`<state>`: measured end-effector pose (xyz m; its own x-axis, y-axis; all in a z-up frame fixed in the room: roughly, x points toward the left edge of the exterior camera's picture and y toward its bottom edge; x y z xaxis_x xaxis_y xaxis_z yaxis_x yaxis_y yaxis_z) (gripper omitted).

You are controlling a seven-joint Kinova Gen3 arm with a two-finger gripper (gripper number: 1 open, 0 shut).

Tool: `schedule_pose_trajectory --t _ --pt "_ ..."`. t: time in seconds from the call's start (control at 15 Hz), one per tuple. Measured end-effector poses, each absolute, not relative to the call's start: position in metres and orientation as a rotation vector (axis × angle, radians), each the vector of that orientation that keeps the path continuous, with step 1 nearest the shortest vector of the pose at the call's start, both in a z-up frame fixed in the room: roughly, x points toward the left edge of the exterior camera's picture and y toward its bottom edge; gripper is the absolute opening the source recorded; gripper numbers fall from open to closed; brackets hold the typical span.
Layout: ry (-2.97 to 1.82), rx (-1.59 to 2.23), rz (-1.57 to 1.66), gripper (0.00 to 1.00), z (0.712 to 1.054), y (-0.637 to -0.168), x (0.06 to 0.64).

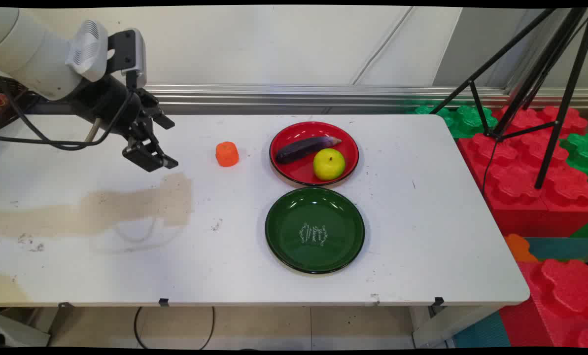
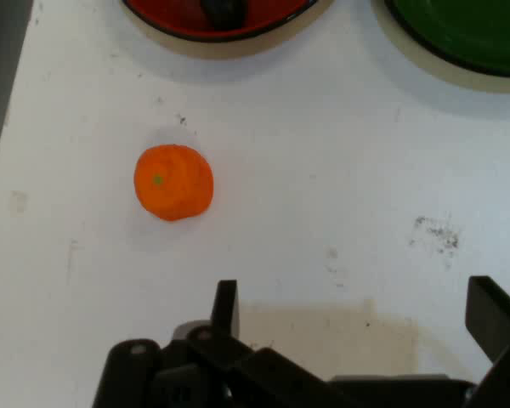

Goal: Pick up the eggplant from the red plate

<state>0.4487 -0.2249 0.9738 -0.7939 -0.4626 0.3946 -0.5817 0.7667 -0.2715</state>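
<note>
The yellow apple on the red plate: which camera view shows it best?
The main view. There the yellow apple shows whole and unhidden on the red plate, beside the eggplant. The hand view shows nothing of the apple: only the plate's edge and a dark bit of the eggplant at its top.

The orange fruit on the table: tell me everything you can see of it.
The orange fruit is small, round and slightly squat, matte like a plastic toy, with faint ridges and a tiny green dot on top in the hand view. It sits upright on the bare white table, left of the red plate and apart from it. Nothing touches it; the open gripper hangs to its left.
</note>
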Motion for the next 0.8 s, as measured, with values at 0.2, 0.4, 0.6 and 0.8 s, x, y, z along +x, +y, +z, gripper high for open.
schedule_pose_trajectory --t 0.2,0.4,0.6,0.8 --pt "-2.638 0.843 0.567 1.00 0.977 -0.229 0.446" --pt "-2.606 0.876 0.596 1.00 0.985 -0.243 0.434" --pt "-2.582 0.928 0.628 1.00 0.993 -0.263 0.417" --pt "-2.578 0.979 0.650 1.00 0.997 -0.287 0.397"
